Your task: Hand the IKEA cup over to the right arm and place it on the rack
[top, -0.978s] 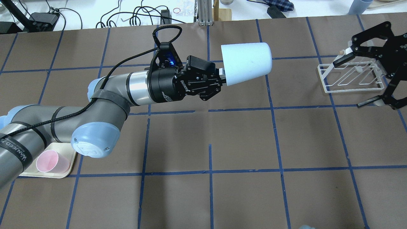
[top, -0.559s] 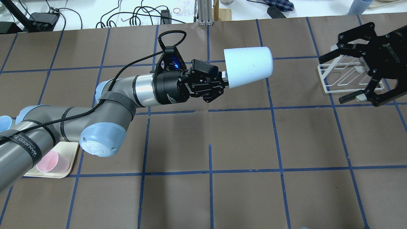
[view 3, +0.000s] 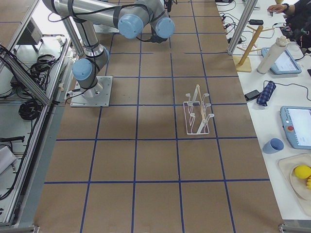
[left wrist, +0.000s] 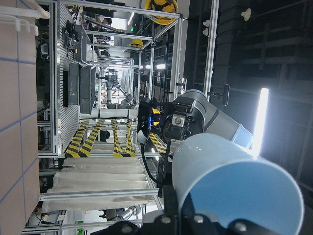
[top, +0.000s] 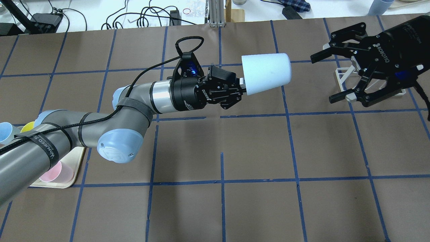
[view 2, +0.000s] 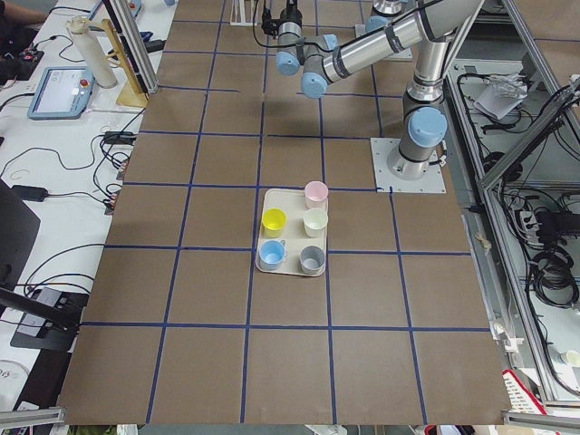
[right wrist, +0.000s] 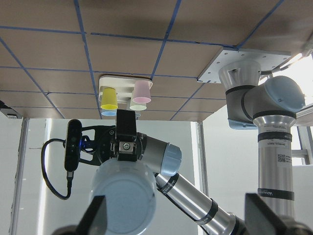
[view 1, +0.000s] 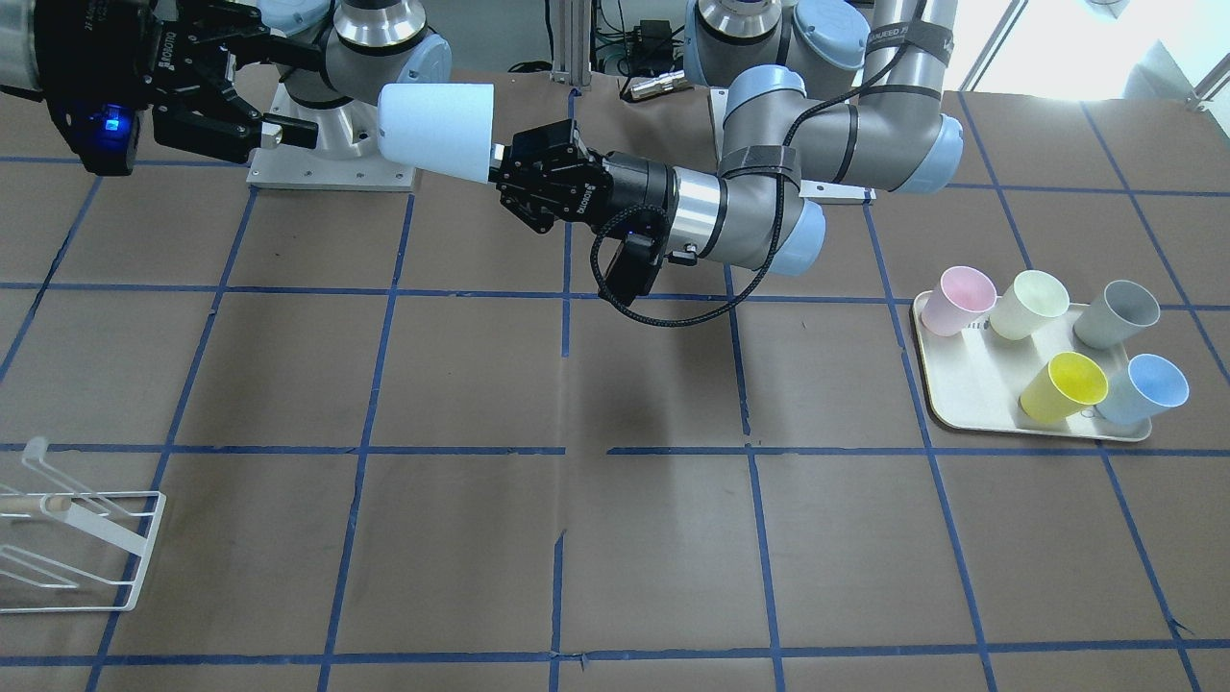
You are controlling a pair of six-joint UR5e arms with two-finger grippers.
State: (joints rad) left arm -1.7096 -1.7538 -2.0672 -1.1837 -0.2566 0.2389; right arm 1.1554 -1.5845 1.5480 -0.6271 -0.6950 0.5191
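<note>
1. Overhead, the left gripper [top: 242,90] was clamped on the rim of the IKEA cup [top: 265,72], holding it sideways above the table [top: 255,151]. The right gripper [top: 323,79] faced it with jaws wide apart, not touching.
2. The front-facing view showed the rack [view 1: 142,551] and tray [view 1: 971,394] unobstructed; overhead, both were mostly hidden.
3. Counted: one held cup, five tray cups [view 1: 1062,384], one rack.

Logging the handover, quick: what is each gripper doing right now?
Left gripper: shut on the pale blue cup, held sideways in the air.
Right gripper: open, empty, jaws spread toward the cup, not touching it.
</note>
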